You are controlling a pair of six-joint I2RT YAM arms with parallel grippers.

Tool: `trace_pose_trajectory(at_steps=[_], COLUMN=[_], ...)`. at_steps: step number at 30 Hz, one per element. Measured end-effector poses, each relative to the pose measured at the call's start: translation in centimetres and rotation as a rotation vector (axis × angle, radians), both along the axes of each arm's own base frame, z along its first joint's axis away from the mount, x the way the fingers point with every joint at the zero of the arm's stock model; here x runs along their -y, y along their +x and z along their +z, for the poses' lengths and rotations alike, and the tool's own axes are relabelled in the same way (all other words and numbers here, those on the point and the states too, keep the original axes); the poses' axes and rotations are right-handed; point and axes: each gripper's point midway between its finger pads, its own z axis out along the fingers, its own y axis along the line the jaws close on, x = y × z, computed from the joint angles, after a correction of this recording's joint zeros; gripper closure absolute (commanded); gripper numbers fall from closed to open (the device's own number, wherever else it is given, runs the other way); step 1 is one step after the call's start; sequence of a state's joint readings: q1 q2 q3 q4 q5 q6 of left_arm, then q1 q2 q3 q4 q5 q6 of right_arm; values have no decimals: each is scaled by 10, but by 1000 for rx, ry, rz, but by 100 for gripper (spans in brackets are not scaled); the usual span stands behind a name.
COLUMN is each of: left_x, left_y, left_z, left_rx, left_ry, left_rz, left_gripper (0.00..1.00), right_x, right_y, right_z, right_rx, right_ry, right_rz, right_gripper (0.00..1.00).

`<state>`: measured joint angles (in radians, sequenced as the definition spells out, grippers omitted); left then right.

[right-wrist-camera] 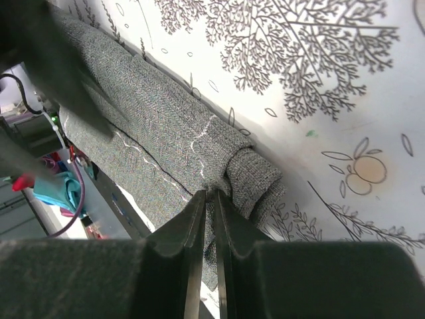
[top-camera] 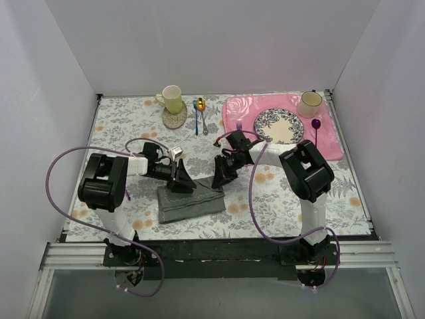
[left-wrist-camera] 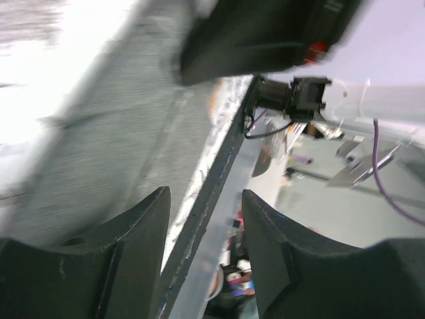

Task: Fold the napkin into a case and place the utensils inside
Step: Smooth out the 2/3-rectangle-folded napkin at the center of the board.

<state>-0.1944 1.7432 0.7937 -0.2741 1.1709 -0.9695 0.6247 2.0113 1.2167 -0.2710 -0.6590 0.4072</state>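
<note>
The dark grey napkin [top-camera: 192,203] lies folded on the flowered tablecloth near the front edge. My right gripper [top-camera: 219,178] is at its far right corner. In the right wrist view the gripper [right-wrist-camera: 211,194] is shut on a pinch of the napkin [right-wrist-camera: 166,133] beside a rolled fold. My left gripper [top-camera: 182,183] stands over the napkin's far left edge. In the left wrist view it [left-wrist-camera: 206,199] is open with nothing between the fingers, and the napkin [left-wrist-camera: 113,133] is blurred at the left. The silver fork [top-camera: 204,123] lies at the back. I see no spoon with a gold-to-purple bowl.
A blue-handled gold spoon [top-camera: 197,113] lies beside the fork. A yellow cup [top-camera: 172,98] stands on a coaster at the back. The pink placemat [top-camera: 332,143] at back right holds a plate [top-camera: 277,126], a cup [top-camera: 309,103], a purple spoon [top-camera: 317,126] and a purple fork [top-camera: 239,124].
</note>
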Motion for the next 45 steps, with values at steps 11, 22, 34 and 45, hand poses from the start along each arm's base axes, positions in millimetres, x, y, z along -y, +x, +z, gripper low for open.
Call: trace_pose_trajectory(at_steps=[11,22,34,45], left_x=[-27,-50,-73,-5], left_y=[15,36,17,45], left_z=[-37,-32,-10,51], left_rx=[-143,14,50,386], left_ry=[-9,51,27,19], left_rz=[92,59,-18,-61], left_gripper=[54,50,57,89], right_x=[2,-2,-2,2], right_y=[2,18,20,19], right_z=[-1,-1,-1,0], right_rx=[-40,-20,-12,37], right_ry=[-3,3,9,15], right_rz=[4,13,15,37], right_gripper=[82,82,83,94])
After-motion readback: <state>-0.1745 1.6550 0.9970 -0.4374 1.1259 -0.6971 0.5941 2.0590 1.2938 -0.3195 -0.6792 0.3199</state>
